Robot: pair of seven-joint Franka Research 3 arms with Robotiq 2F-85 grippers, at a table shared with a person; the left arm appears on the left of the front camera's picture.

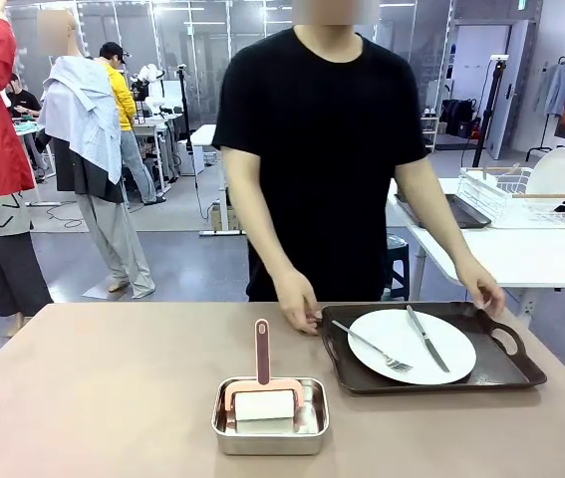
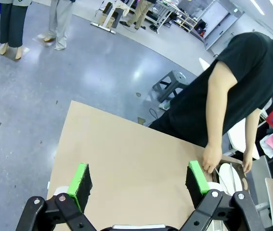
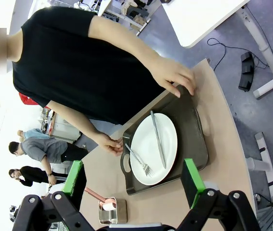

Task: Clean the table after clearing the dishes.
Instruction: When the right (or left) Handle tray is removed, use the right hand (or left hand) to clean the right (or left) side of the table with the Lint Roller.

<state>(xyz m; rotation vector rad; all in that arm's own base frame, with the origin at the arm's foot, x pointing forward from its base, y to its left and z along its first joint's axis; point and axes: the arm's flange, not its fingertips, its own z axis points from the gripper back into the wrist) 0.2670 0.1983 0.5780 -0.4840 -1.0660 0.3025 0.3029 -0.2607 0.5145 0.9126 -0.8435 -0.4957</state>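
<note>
**Left gripper (image 2: 138,180) and right gripper (image 3: 132,177) spread above the table (image 1: 113,388)**

Both of my grippers hang with their jaws wide apart and nothing between the green pads. Ahead of my right gripper, spanning the gap between its fingers, lies a dark tray (image 1: 506,373) on the table top. The tray carries a round white plate (image 1: 412,346), and a fork (image 1: 372,347) and a knife (image 1: 427,339) lie side by side on the plate. Beyond it, one hand (image 1: 297,299) of the person meets the tray's handle, while the other hand (image 1: 481,287) rests on the far rim. Nearer to me, close beside one finger of the right gripper, sits a steel pan (image 1: 270,445) holding a pink-handled tool (image 1: 262,349). Below and ahead of my left gripper the table top is bare, and the tray end shows past one pad.
</note>
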